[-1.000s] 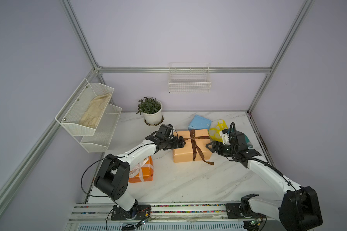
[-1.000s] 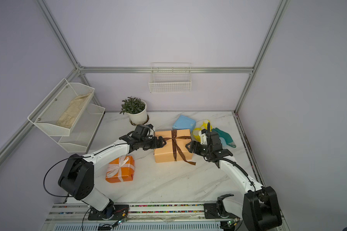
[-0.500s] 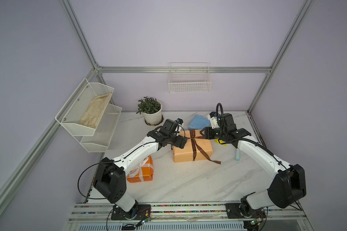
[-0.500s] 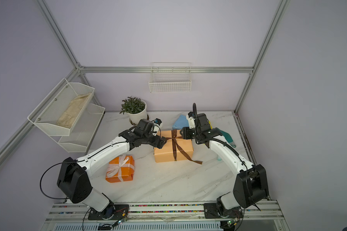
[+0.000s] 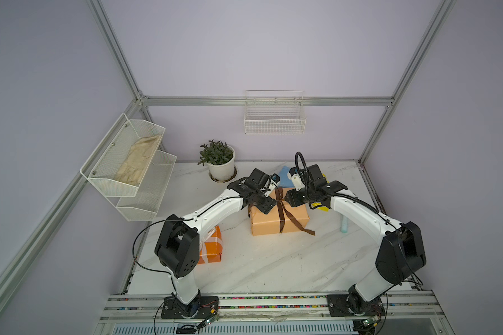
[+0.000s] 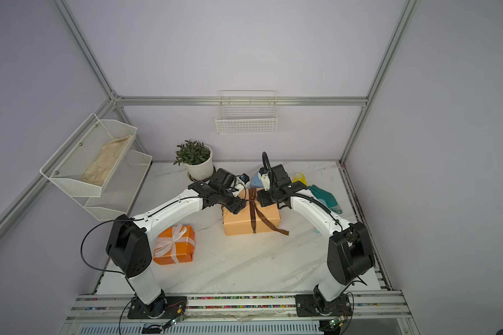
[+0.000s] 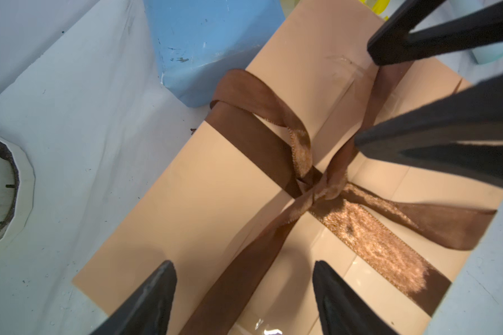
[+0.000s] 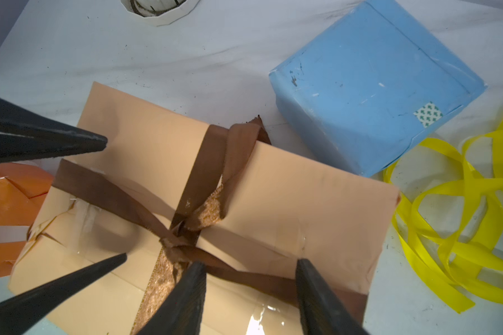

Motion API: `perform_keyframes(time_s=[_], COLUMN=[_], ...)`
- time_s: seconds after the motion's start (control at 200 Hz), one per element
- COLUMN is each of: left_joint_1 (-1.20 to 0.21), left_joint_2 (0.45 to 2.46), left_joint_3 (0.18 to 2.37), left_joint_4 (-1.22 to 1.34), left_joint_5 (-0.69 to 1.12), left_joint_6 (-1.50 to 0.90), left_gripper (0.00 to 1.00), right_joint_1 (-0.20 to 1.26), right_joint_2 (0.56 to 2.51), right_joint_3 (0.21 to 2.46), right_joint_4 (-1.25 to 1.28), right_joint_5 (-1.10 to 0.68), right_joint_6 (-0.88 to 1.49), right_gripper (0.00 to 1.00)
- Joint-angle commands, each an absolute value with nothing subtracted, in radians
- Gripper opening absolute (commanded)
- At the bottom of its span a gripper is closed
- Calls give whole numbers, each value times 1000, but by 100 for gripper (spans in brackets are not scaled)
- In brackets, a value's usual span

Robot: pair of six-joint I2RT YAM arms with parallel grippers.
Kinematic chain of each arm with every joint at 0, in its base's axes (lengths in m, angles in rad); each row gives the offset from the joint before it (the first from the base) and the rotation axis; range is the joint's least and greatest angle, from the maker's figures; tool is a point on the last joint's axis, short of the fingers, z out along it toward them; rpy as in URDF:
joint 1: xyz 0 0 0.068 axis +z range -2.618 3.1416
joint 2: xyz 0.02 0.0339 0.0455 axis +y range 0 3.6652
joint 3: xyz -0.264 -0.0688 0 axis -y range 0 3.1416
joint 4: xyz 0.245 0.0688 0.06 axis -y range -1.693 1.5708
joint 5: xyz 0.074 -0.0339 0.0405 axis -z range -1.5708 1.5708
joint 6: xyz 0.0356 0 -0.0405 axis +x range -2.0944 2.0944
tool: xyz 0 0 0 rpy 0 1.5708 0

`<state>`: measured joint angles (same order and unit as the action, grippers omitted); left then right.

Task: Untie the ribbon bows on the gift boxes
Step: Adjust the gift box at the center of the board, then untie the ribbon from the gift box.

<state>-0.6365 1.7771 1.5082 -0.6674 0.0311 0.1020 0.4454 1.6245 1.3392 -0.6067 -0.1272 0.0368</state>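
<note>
The large peach gift box (image 5: 273, 223) lies mid-table with a dark brown ribbon (image 5: 280, 200) knotted on top (image 7: 317, 188), tails loose. My left gripper (image 7: 244, 264) hovers open over the box's left part, one brown tail lying between its fingers. My right gripper (image 8: 251, 264) hovers open from the other side, near the knot (image 8: 180, 243), with another tail between its fingers. The light blue box (image 8: 375, 87) stands behind, bare, with a loose yellow ribbon (image 8: 462, 217) beside it. The orange box (image 6: 174, 245) with a tied white bow (image 6: 172, 239) sits front left.
A white plant pot (image 5: 219, 166) stands behind the left arm. A teal glove (image 6: 324, 197) lies behind the right arm, and a pale cylinder (image 5: 344, 226) partly under it. Wire shelves (image 5: 128, 174) hang on the left wall, a wire basket (image 5: 274, 116) on the back wall.
My right arm swung from beside the yellow ribbon to over the peach box's top. My left gripper moved in toward the knot. Both grippers' jaws have narrowed.
</note>
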Motion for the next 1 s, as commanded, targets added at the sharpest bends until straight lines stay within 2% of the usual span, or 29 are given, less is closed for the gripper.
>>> perform_keyframes(time_s=[0.0,0.165,0.23,0.37,0.56,0.675,0.735,0.86,0.905,0.995], left_joint_1=[-636,-635,-636,-636,-636,-635,-636,-637,-637,-637], left_joint_2=[1767,1787,1790,1789,1799,1799,1794,1792,1794,1799], left_joint_3=[1564,1564,1566,1568,1579,1583,1582,1572,1570,1570], left_joint_4=[-680,-681,-680,-678,-668,-667,-667,-667,-667,-668], left_joint_5=[55,23,25,21,27,36,38,30,22,19], left_joint_6=[130,131,122,119,120,118,117,121,122,122], left_gripper=[74,63,52,37,26,21,21,18,17,16], right_joint_1=[448,450,451,454,461,463,465,469,471,471], right_joint_2=[1596,1604,1614,1619,1592,1586,1586,1591,1592,1589], right_joint_3=[1338,1314,1314,1307,1258,1238,1228,1199,1191,1183], right_joint_4=[-617,-570,-568,-574,-533,-514,-497,-427,-407,-395], right_joint_5=[-135,-134,-130,-146,-186,-177,-165,-130,-102,-63], right_joint_6=[-4,-22,-33,-46,-50,-60,-63,-70,-71,-71], right_gripper=[53,53,54,54,54,55,60,61,59,49])
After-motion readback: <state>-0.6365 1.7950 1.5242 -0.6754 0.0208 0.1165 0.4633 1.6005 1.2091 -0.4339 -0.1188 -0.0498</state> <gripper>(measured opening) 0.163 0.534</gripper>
